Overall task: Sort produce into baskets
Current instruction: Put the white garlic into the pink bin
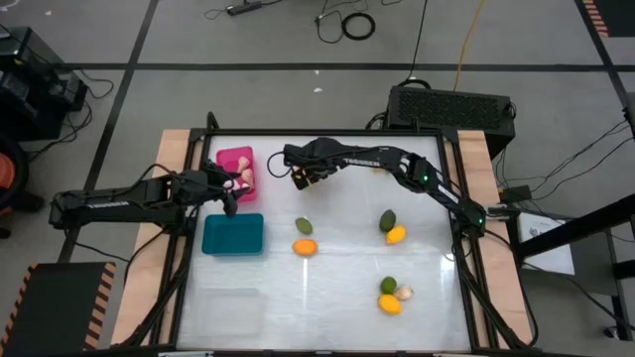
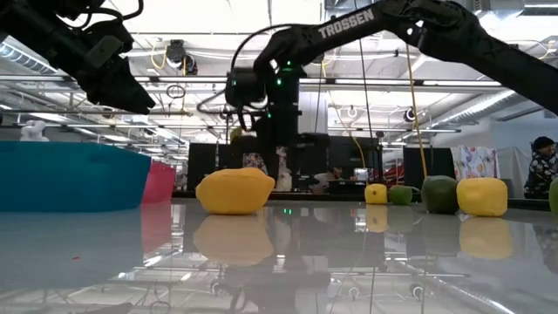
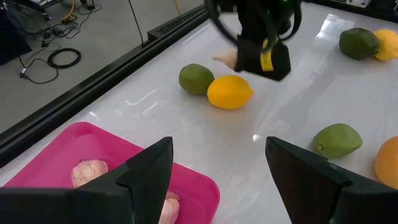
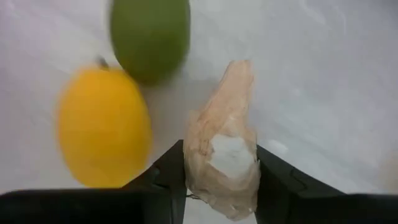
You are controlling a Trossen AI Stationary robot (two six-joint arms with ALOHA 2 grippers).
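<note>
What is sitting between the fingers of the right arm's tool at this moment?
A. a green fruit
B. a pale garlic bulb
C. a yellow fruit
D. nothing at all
B: in the right wrist view a pale garlic bulb sits between the dark fingers of the right tool, while the yellow fruit and green fruit lie on the table beside it.

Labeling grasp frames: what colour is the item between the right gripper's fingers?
Pale whitish-pink, a garlic-like bulb between the right gripper fingers. Shows best in the right wrist view.

Right gripper (image 4: pixel 221 180) lowered at table's far centre, arm extended, fingers pressed against both sides of a pale bulb (image 4: pixel 225 146); left gripper (image 3: pixel 217 180) poised, fingers spread.
</note>
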